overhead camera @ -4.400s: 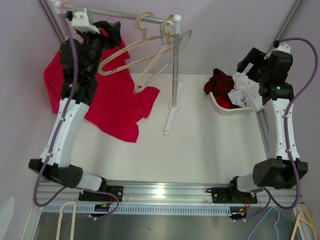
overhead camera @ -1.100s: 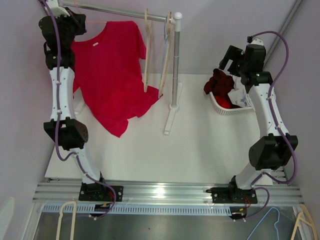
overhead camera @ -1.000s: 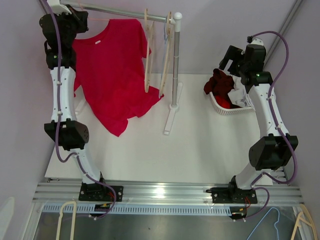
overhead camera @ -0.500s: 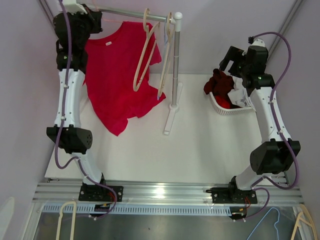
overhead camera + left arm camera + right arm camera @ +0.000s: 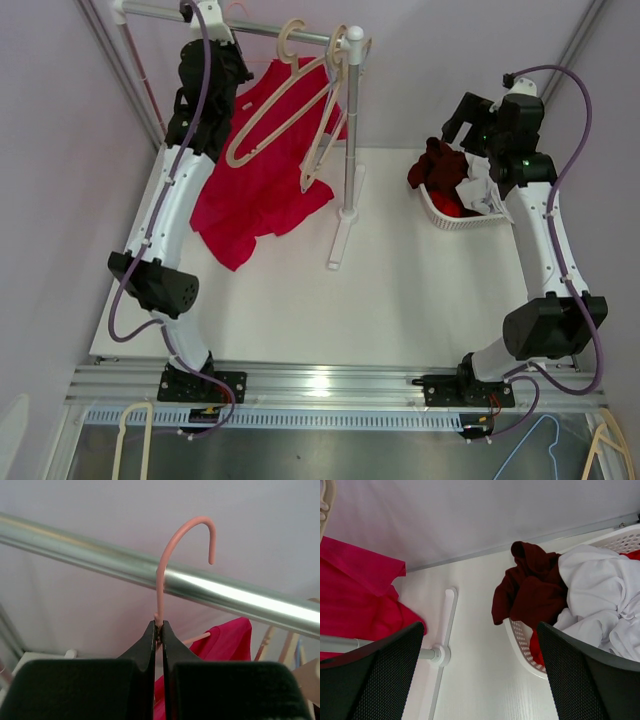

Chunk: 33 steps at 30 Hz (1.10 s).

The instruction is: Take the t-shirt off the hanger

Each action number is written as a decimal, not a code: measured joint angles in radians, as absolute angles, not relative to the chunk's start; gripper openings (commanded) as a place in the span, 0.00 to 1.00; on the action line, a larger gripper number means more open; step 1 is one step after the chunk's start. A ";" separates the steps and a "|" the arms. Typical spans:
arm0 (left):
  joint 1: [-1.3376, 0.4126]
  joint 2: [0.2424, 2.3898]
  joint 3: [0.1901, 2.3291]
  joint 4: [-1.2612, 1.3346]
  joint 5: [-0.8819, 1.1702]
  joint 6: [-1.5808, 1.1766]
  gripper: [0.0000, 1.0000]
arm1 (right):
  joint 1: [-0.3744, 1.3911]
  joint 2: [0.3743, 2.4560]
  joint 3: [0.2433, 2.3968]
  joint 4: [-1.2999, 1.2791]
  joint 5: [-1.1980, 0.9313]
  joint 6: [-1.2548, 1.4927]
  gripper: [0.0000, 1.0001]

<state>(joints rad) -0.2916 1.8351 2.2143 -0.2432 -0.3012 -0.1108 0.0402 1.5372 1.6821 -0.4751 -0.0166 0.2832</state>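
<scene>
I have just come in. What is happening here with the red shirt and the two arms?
The left hand is shut on the neck of the pink hanger, just below its hook, close to the rail. The red t-shirt hangs on that hanger, not yet taken off, and its lower part lies on the table. The right hand is open and holds nothing, near the basket of clothes.

White basket [image 5: 447, 220] of clothes [image 5: 438, 166] beside rack [image 5: 350, 130]
</scene>
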 measured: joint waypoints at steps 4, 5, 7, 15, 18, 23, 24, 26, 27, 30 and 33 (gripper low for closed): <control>-0.334 1.824 2.171 -0.236 -0.402 -0.096 0.01 | 0.040 1.515 1.667 -0.474 -0.017 0.283 0.99; -0.340 1.823 2.165 -0.236 -0.411 -0.096 0.01 | 0.040 1.510 1.663 -0.475 -0.017 0.283 0.99; -0.343 1.820 2.150 -0.234 -0.417 -0.096 0.11 | 0.040 1.503 1.656 -0.475 -0.017 0.283 0.99; -0.342 1.746 2.065 -0.215 -0.369 -0.094 0.80 | 0.040 1.495 1.649 -0.476 -0.021 0.284 1.00; -0.336 1.704 2.040 -0.200 -0.300 -0.077 0.96 | 0.040 1.495 1.649 -0.475 -0.032 0.284 0.99; -0.278 1.625 1.998 -0.195 -0.116 -0.081 0.99 | 0.040 1.495 1.649 -0.475 -0.044 0.284 1.00; -0.258 1.610 1.990 -0.192 -0.078 -0.081 0.99 | 0.040 1.495 1.649 -0.475 -0.044 0.284 0.99; -0.224 1.587 1.977 -0.189 -0.012 -0.080 1.00 | 0.040 1.495 1.649 -0.475 -0.045 0.285 0.99; -0.202 1.579 1.972 -0.189 0.027 -0.080 0.99 | 0.040 1.495 1.649 -0.475 -0.047 0.286 1.00; -0.137 1.566 1.958 -0.177 0.188 -0.101 1.00 | 0.040 1.496 1.649 -0.475 -0.051 0.287 1.00; -0.079 1.570 1.956 -0.175 0.336 -0.104 1.00 | 0.040 1.495 1.649 -0.475 -0.054 0.287 1.00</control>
